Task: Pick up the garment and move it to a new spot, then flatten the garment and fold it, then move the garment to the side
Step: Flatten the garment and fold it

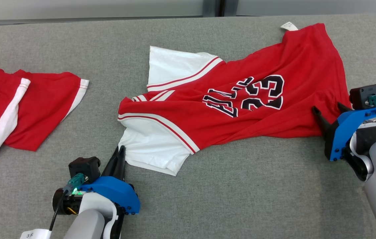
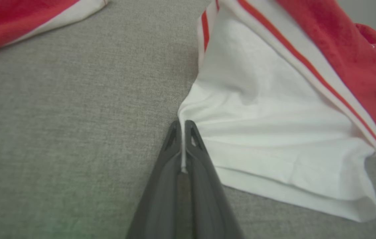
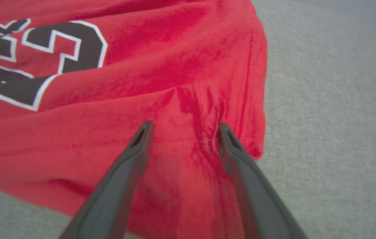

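Nearest you in the head view, your left jaws are clenched on the white sleeve (image 1: 151, 151) of the one red jersey (image 1: 241, 109), which lies crumpled mid-bench (image 1: 241, 199). A second red-and-white garment (image 1: 25, 109) lies well apart at the left: two garments, two arms. Left wrist view: a sliver of sleeve is pinched between both fingers (image 2: 161, 172). Right wrist view: your right jaws stand released, spread astride the jersey's red hem corner, grasping nothing.

So the jersey (image 1: 234, 99) lies spread out mid-way across the worktop (image 1: 241, 199). The shorts (image 1: 25, 109) are well off to its left. The left gripper (image 1: 120, 151) is at its near sleeve and the right gripper (image 1: 327, 108) over its right-hand hem.
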Motion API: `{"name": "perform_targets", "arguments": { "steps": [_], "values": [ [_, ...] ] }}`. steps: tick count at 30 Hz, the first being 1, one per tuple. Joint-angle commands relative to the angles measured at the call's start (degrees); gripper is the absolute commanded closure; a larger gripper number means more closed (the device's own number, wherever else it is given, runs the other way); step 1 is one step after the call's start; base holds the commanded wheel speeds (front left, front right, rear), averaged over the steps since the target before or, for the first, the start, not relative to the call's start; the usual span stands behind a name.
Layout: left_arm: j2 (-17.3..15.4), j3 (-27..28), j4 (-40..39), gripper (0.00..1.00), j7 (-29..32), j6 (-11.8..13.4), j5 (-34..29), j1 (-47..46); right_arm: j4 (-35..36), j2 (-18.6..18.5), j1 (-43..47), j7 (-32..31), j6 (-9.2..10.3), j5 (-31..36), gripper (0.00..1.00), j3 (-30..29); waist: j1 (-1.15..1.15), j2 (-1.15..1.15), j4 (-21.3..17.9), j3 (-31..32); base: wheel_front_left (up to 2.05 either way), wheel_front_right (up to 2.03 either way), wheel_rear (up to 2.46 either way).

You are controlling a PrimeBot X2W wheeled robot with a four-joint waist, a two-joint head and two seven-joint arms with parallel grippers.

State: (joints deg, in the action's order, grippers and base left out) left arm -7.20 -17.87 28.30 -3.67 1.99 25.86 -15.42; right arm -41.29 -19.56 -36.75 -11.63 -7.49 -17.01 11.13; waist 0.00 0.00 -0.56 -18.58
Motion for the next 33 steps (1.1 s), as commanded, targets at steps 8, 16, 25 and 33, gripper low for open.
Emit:
{"name": "perform_targets", "arguments": {
  "steps": [8, 16, 25, 33],
  "values": [
    [-0.83, -0.50, 1.29, 1.00, 1.07, 0.42, 0.87, 1.08, -0.95, -0.11, 0.83, -1.51, -0.01, 1.10, 0.53, -0.71, 0.00, 0.00, 0.12, -0.19, 0.00, 0.00, 0.00],
    [-1.14, 0.05, 0.53, 1.00, -0.34, 0.61, 1.39, 0.97, 0.76, 0.27, 1.13, 0.23, -0.01, 1.58, 1.00, -1.91, 0.00, 0.00, -0.22, 0.59, 0.00, 0.00, 0.00],
    [0.31, 4.59, -7.15, 1.00, -4.00, -2.31, 8.07, 0.17, 7.72, 0.09, 3.55, 2.73, -0.01, -1.53, 1.00, -5.36, 0.00, 0.00, -0.56, 3.41, 0.00, 0.00, 0.00],
    [0.59, 9.22, -23.43, 1.00, -0.09, -5.15, 18.15, 0.63, 23.83, 0.66, 11.15, 2.12, 0.00, -5.33, 1.00, -14.16, 0.00, 0.00, -0.92, 7.61, 0.00, 0.00, 0.00]
  ]
}}
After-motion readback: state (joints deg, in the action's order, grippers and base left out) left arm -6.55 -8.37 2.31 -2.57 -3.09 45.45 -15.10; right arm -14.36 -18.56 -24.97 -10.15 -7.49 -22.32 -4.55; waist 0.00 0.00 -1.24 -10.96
